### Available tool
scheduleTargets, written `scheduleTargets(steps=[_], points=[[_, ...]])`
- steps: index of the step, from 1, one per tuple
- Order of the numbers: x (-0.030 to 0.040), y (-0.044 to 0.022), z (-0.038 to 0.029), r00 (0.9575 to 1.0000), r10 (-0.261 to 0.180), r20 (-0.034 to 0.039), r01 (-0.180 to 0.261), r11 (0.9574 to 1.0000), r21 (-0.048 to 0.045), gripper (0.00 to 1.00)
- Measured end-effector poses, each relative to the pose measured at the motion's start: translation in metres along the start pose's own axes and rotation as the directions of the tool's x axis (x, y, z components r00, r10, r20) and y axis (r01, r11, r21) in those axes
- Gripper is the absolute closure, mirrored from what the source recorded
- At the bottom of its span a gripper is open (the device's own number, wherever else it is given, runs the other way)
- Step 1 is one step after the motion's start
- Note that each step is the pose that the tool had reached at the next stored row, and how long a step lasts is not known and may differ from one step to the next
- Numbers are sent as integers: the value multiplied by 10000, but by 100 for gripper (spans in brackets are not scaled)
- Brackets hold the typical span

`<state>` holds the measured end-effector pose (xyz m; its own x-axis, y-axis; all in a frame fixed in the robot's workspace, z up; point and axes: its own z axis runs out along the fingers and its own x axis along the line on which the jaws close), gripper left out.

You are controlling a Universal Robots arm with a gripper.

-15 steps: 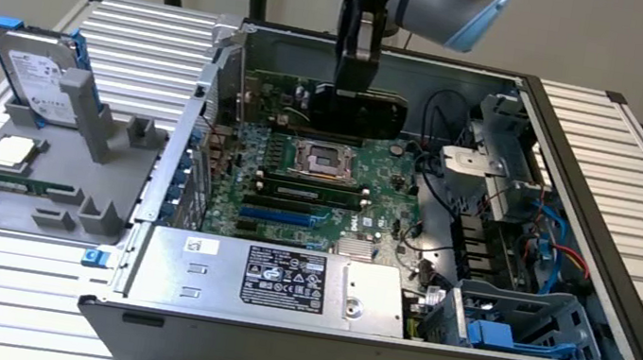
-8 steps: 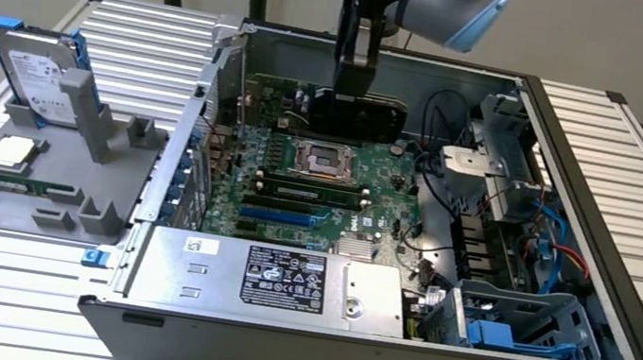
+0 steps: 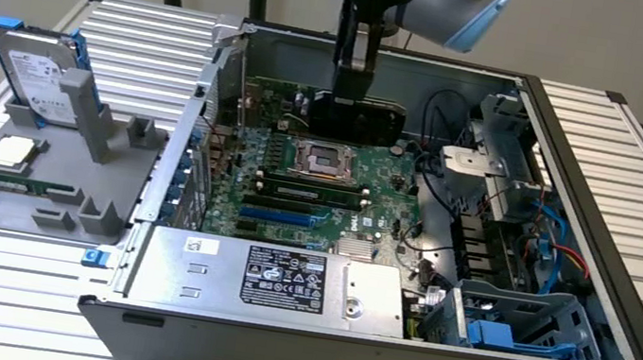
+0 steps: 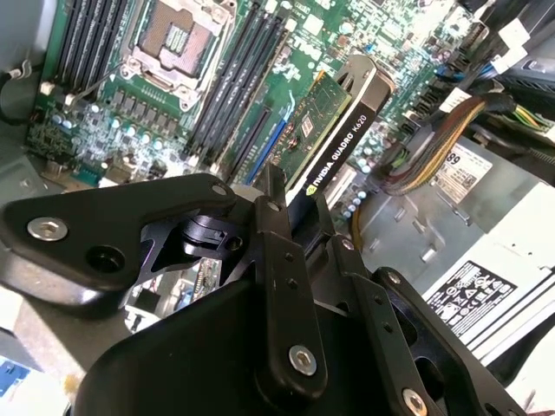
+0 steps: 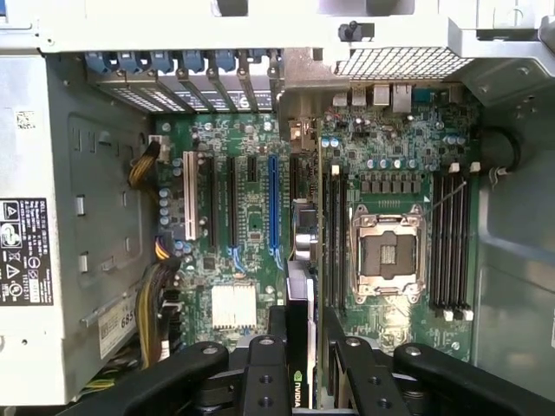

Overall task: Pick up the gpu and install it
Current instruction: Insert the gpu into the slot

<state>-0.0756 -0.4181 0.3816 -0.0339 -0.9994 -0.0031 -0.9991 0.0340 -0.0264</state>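
Black end effector (image 4: 299, 204) clamped on gpu (image 4: 334, 143), above green motherboard (image 5: 251, 225).

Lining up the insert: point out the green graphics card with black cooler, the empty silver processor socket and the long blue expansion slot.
Green graphics card with black cooler (image 4: 334, 143), second wrist view, black edge.
Empty silver processor socket (image 5: 387, 256), first wrist view, centre.
Long blue expansion slot (image 5: 273, 204), first wrist view, mid-length.
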Motion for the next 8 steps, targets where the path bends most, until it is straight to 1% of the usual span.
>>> scheduleTargets(steps=[8], points=[[-1,1,27,10000,53,-1,-53,10000,1,100]])
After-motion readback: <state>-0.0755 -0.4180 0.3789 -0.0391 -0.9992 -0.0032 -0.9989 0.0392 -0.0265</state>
